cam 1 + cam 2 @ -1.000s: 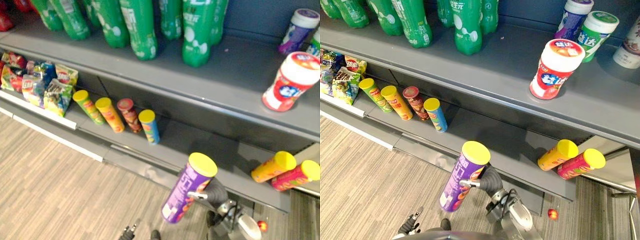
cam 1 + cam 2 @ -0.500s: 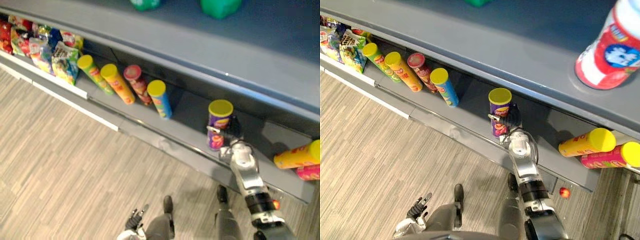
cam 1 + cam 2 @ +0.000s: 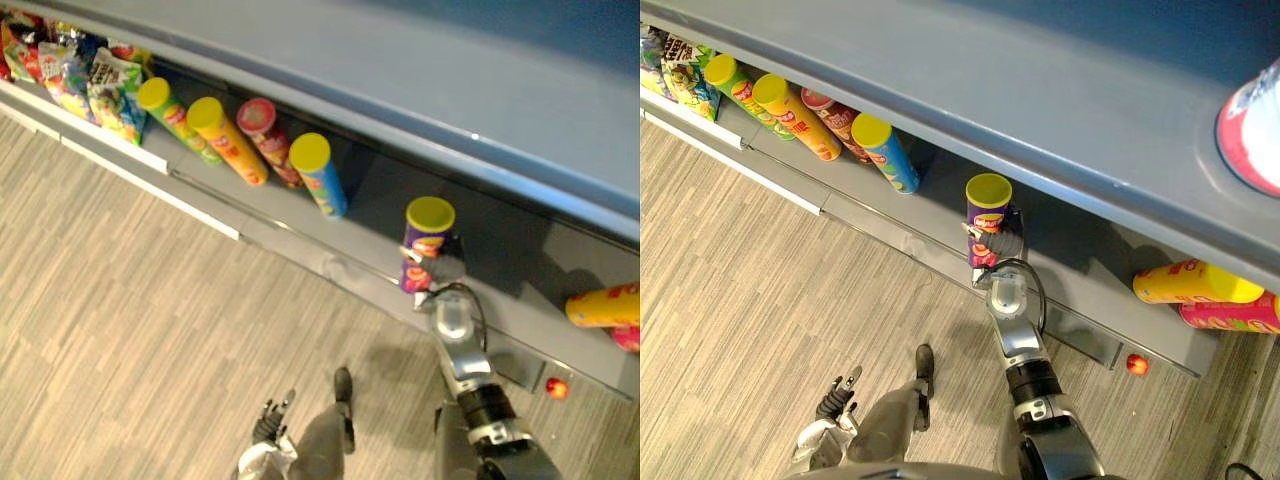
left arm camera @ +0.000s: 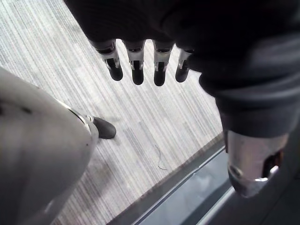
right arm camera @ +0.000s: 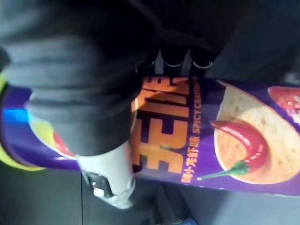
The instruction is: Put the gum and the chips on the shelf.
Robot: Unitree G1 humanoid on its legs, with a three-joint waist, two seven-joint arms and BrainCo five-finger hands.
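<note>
Right hand point(image 3: 1008, 243): fingers and thumb curled round a tall purple cardboard chips can with yellow lid point(image 3: 986, 215), upright on the grey metal lower shelf point(image 3: 1085, 270). Four standing snack tubes point(image 3: 790, 100) at the can's 10 o'clock. Red-and-white plastic gum tub point(image 3: 1255, 135) on the grey upper shelf point(image 3: 1040, 110), at 2 o'clock. Left hand point(image 4: 137, 65): fingers straight, empty, over the striped wood-look floor point(image 3: 760, 290).

Even light falls from above; the floor point(image 3: 120, 300) is pale and bright. The upper shelf point(image 3: 420, 90) shades the back of the lower shelf point(image 3: 1080, 275), with a small glint on its front edge. Under my right hand point(image 5: 84, 70) it is dim, and the purple chips can point(image 5: 225, 131) carries a faint sheen. My left hand point(image 4: 187, 28) is dark against the bright floor.
</note>
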